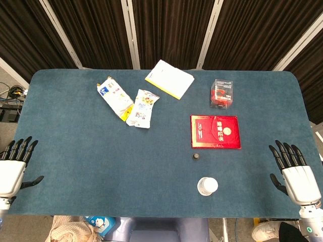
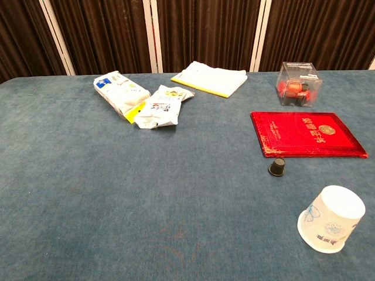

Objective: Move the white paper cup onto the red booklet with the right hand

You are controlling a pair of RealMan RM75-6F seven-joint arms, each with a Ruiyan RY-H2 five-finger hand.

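The white paper cup (image 1: 207, 186) stands upside down near the table's front edge, right of centre; the chest view shows the cup (image 2: 330, 226) with a faint blue print on its side. The red booklet (image 1: 215, 131) lies flat a short way behind it, seen as a glossy red cover (image 2: 307, 133) in the chest view. My right hand (image 1: 294, 172) hovers above the table's right edge, fingers spread and empty, well to the right of the cup. My left hand (image 1: 14, 166) hovers above the left edge, also spread and empty. Neither hand shows in the chest view.
A small dark cap (image 1: 195, 157) lies between cup and booklet. A clear box with red contents (image 1: 221, 94) stands behind the booklet. A white and yellow pad (image 1: 169, 79) and two snack bags (image 1: 115, 98) (image 1: 142, 108) lie at the back left.
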